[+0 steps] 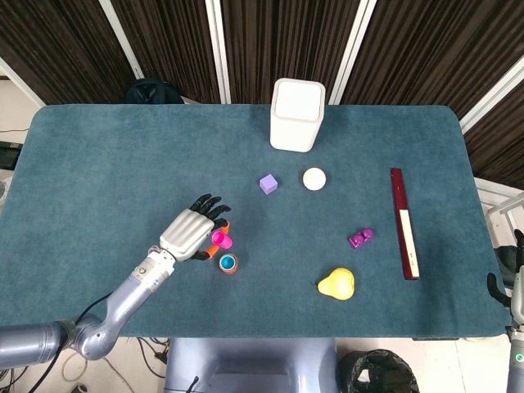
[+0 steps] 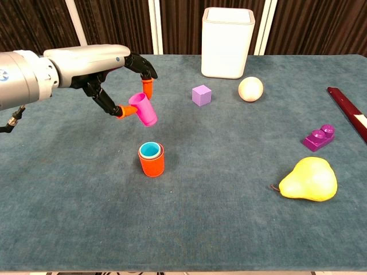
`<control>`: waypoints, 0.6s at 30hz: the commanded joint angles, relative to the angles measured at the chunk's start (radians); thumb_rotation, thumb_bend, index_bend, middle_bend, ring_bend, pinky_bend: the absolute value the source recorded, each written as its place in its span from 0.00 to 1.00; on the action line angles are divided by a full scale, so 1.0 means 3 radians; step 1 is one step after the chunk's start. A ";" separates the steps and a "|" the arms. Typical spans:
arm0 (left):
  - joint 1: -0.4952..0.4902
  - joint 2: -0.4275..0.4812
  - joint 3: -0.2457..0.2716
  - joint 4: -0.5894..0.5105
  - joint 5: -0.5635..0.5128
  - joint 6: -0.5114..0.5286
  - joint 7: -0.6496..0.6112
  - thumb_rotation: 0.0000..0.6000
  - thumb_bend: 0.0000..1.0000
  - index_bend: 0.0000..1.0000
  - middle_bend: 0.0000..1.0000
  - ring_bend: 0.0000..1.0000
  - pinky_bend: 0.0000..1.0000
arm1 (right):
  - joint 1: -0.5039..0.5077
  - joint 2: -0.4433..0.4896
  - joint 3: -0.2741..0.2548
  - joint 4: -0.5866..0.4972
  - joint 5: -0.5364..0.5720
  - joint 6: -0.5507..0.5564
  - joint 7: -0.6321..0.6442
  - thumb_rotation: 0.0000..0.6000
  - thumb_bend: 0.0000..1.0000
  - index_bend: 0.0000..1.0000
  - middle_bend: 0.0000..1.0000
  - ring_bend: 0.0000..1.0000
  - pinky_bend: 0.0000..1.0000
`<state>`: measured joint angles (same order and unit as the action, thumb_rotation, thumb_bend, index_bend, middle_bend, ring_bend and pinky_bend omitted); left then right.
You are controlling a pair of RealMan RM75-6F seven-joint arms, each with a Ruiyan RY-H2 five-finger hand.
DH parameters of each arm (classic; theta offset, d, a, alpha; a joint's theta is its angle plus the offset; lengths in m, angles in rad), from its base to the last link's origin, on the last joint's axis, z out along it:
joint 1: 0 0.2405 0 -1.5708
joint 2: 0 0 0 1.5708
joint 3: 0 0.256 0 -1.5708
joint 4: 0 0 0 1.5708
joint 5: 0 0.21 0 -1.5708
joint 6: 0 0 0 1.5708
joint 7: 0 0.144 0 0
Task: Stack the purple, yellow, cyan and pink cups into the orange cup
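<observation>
My left hand (image 2: 112, 74) (image 1: 195, 232) pinches a pink cup (image 2: 143, 109) (image 1: 221, 240) between two orange-tipped fingers, tilted in the air. The cup hangs just above and a little behind the orange cup (image 2: 152, 161) (image 1: 228, 263), which stands upright on the cloth with a cyan cup nested inside and a pale rim around that. The other fingers of the left hand are spread. At the far right edge of the head view, my right hand (image 1: 512, 266) shows only as a dark sliver beside the table, too little to read.
A white bin (image 2: 227, 42) stands at the back, with a purple cube (image 2: 201, 95) and cream ball (image 2: 250, 89) in front of it. A yellow pear (image 2: 308, 180), a magenta block (image 2: 319, 137) and a dark red bar (image 2: 347, 110) lie to the right.
</observation>
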<state>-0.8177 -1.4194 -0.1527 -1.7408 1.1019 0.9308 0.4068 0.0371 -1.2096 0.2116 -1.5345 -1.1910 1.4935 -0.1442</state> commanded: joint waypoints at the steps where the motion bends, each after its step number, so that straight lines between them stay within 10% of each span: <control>1: -0.0001 0.0026 0.0048 -0.0080 -0.0011 -0.0008 0.0049 1.00 0.37 0.47 0.16 0.00 0.00 | -0.0001 0.0002 0.0001 -0.0001 0.0000 0.0002 0.0004 1.00 0.42 0.04 0.00 0.03 0.02; 18: -0.0030 -0.0045 0.0185 -0.0138 -0.0052 -0.0043 0.0150 1.00 0.37 0.47 0.16 0.00 0.00 | -0.0015 0.0024 0.0021 -0.0009 0.0013 0.0021 0.0034 1.00 0.42 0.04 0.00 0.04 0.02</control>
<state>-0.8264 -1.4326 -0.0974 -1.7825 1.0868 0.9182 0.4519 0.0327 -1.2025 0.2181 -1.5373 -1.1871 1.4999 -0.1338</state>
